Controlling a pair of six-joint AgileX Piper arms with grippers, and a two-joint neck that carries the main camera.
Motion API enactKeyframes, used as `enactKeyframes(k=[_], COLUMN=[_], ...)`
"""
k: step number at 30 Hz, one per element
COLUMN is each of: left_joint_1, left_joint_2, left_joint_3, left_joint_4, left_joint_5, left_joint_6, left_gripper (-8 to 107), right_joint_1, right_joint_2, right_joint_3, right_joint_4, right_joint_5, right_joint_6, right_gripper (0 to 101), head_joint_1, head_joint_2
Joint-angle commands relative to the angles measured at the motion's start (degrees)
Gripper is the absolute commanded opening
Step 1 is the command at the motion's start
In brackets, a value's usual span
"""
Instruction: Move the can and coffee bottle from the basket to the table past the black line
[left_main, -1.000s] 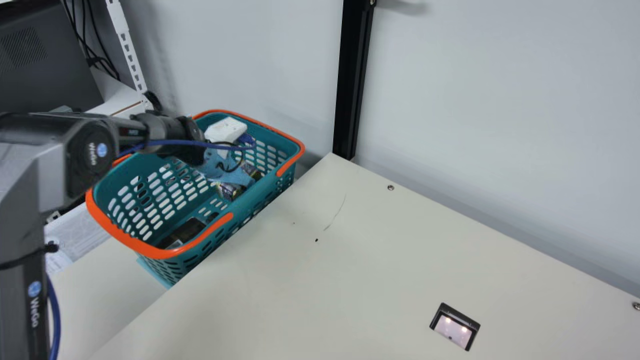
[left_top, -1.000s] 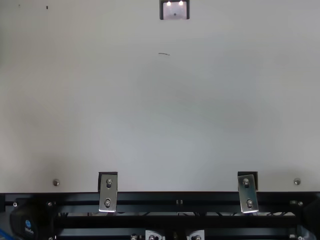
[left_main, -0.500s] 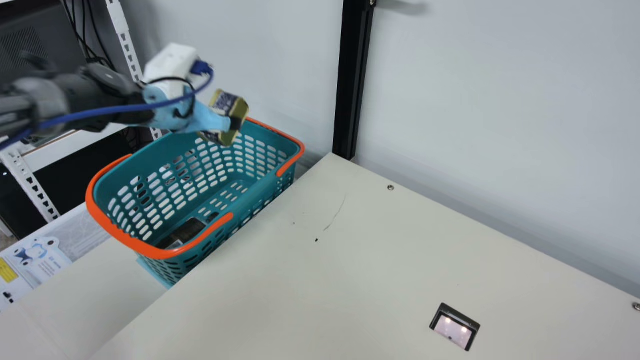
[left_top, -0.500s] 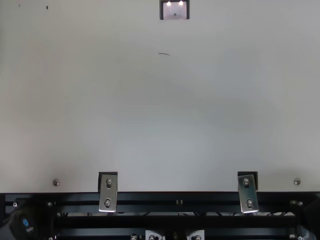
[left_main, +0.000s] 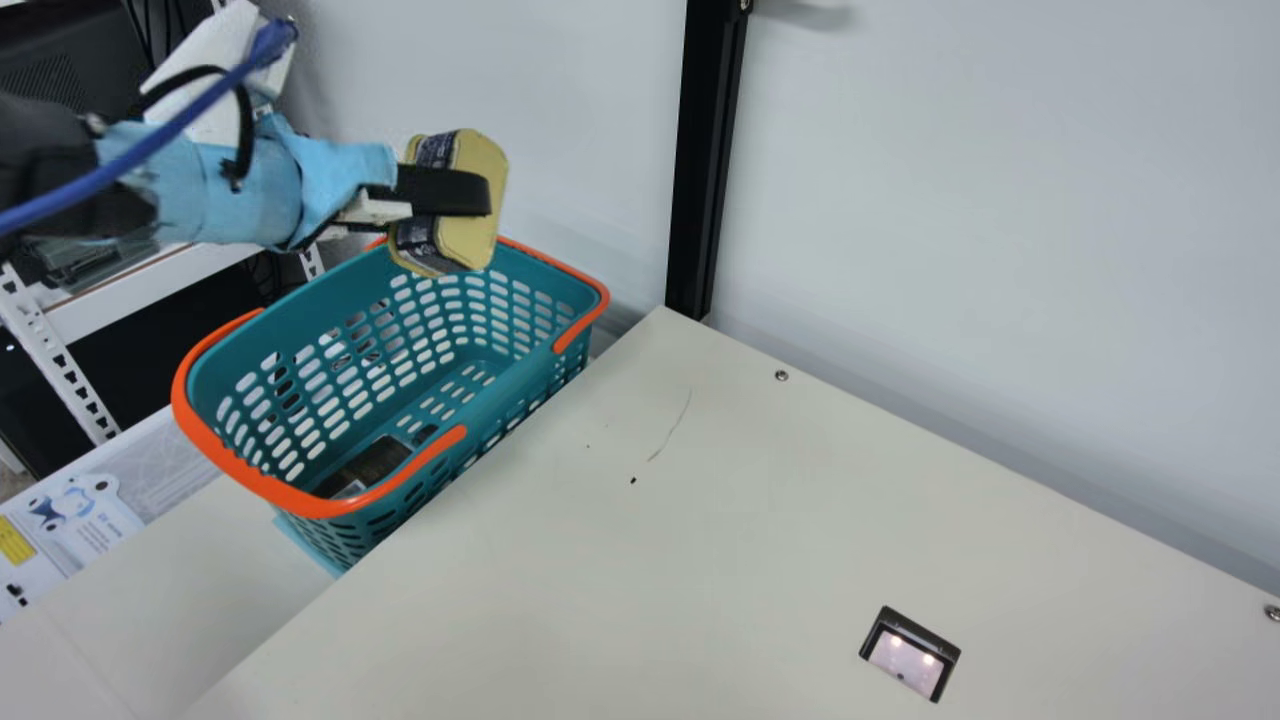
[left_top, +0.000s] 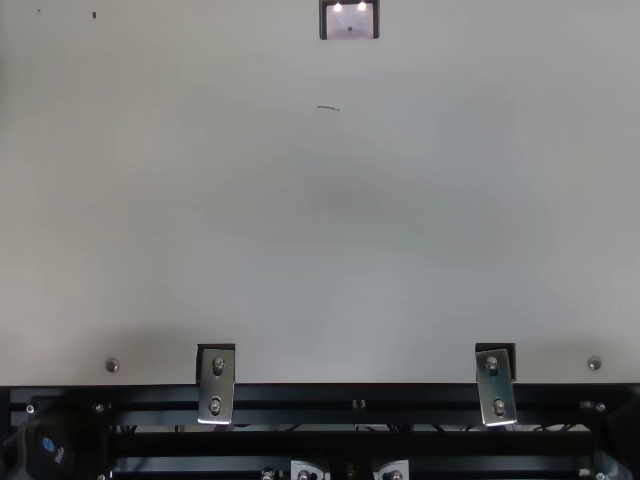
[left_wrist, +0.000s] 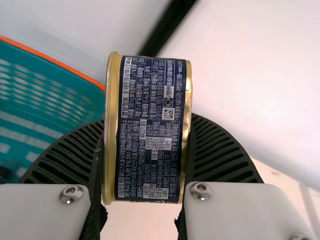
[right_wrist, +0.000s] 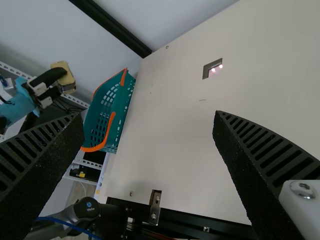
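Note:
In the main view my left gripper is shut on the gold-ended can, held up over the back end of the teal basket. The left wrist view has the can clasped between both ribbed fingers of my left gripper, its dark printed side facing the camera. A dark object, perhaps the coffee bottle, lies low at the basket's near end, partly hidden by the wall. My right gripper stands wide open, nothing between its fingers in the right wrist view.
The cream table borders the basket on the right and carries a small inset box and thin dark marks. Behind stand the wall and a black post. A white shelf frame is at the left.
My left gripper has risen out of the basket, bringing up the can, which stood inside it earlier. Its wrist has since swung up and turned. The dark object in the basket has stayed put.

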Motion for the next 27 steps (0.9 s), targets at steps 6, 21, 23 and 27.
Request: enactKeyframes(k=[6, 21, 23, 27], left_joint_1=[-0.4, -13.76, -14.23, -14.52], left_joint_2=[-4.19, -11.73, -13.27, -16.81], left_joint_3=[-0.42, 5.32, 5.86, 6.64], left_joint_4=[-3.76, -12.65, -13.33, -14.43], left_joint_5=[19.42, 19.42, 19.42, 19.42], left_joint_6=[-19.02, -43.77, -46.86, -53.39], left_gripper=[10, 10, 10, 10], right_joint_1=[0.0, 0.0, 0.0, 0.0], right_joint_2=[0.0, 0.0, 0.0, 0.0], right_joint_3=[0.0, 0.0, 0.0, 0.0], right_joint_4=[0.0, 0.0, 0.0, 0.0], right_joint_5=[0.0, 0.0, 0.0, 0.0], right_joint_6=[0.0, 0.0, 0.0, 0.0], right_gripper=[101, 101, 101, 101], head_joint_1=[-0.97, -0.97, -0.97, -0.97], head_joint_2=[0.69, 0.69, 0.69, 0.69])
